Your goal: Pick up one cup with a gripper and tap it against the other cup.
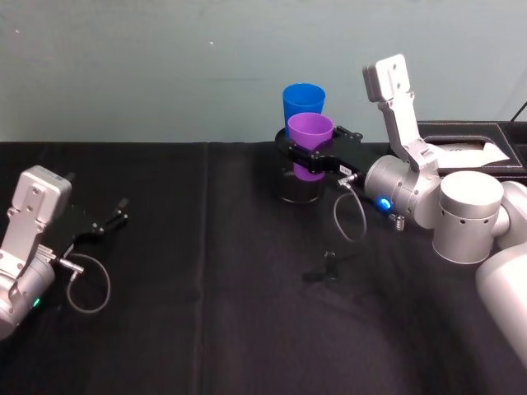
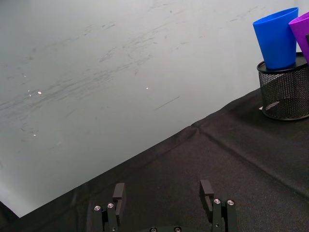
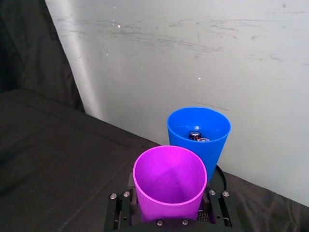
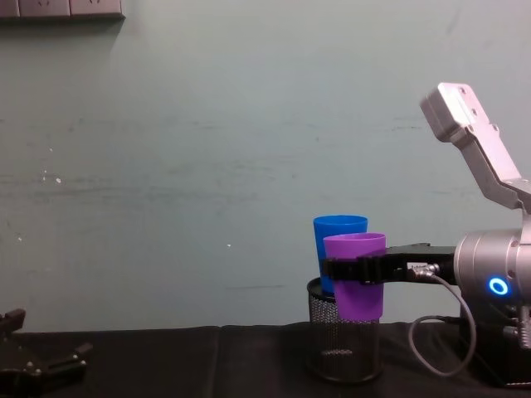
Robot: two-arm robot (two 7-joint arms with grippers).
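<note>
Beside blue cup (image 1: 304,100), right gripper (image 1: 310,159) clamps purple cup (image 1: 310,130).

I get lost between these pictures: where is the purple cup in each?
Head: purple cup upper centre, held by right gripper.
Chest: purple cup right of centre, by mesh holder.
Left wrist: purple cup far off, partly cropped.
Right wrist: purple cup close, foremost.
Shared landmark: blue cup beside it.

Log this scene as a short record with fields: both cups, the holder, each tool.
purple cup: lifted, upright, just in front of blue cup
blue cup: upright in black mesh holder
cup contact: cannot tell
right tool: shut on purple cup
left tool: open, idle, far left
</note>
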